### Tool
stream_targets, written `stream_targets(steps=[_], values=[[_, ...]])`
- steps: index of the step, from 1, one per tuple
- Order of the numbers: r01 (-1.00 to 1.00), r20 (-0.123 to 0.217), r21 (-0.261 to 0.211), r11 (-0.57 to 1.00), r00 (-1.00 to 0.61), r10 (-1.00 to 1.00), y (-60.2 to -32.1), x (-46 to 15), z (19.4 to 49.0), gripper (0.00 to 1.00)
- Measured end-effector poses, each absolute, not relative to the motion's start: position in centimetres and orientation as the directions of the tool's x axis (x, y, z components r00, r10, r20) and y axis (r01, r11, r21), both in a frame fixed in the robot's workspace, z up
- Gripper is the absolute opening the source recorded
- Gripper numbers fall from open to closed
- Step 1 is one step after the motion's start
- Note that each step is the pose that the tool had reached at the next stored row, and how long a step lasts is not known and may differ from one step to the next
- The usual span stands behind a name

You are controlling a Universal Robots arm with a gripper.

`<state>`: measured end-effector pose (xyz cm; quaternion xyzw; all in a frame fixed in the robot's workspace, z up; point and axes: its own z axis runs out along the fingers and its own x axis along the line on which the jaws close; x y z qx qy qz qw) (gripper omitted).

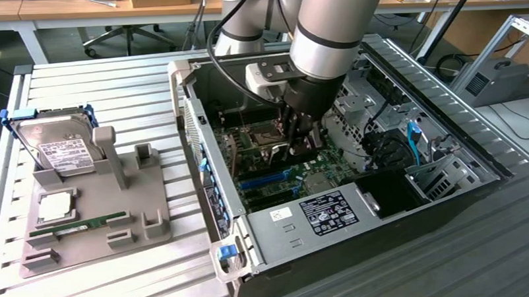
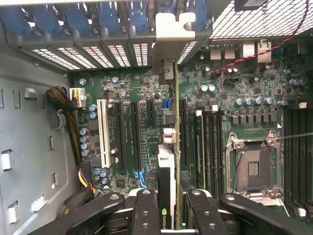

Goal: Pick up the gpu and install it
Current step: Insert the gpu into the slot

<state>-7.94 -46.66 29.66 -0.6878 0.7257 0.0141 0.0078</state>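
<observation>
**Two cameras, one open case**

Exterior view: set high, angled down, mid-range. It takes in the slatted table (image 1: 104,88), the whole case (image 1: 290,230) and the arm (image 1: 331,34).

Wrist view: close, inside the case. It faces the motherboard (image 2: 146,98) square-on, past the gripper (image 2: 171,208) and the gpu (image 2: 166,166), seen edge-on.

Shared: motherboard, CPU socket (image 2: 254,169).

You see the arm (image 1: 331,34) reaching down at frame centre into the open computer case (image 1: 277,234), its gripper (image 1: 295,137) low over the motherboard (image 1: 322,165). At left, a grey holder (image 1: 152,205) carries a hard drive (image 1: 58,146) and a RAM stick (image 1: 78,226).
</observation>
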Motion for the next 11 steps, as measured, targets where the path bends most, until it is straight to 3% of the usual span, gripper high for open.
stream_targets(steps=[11], values=[[-0.999,-0.031,0.010,0.053,-0.054,-0.998,-46.66,-7.96,29.03,0.27]])
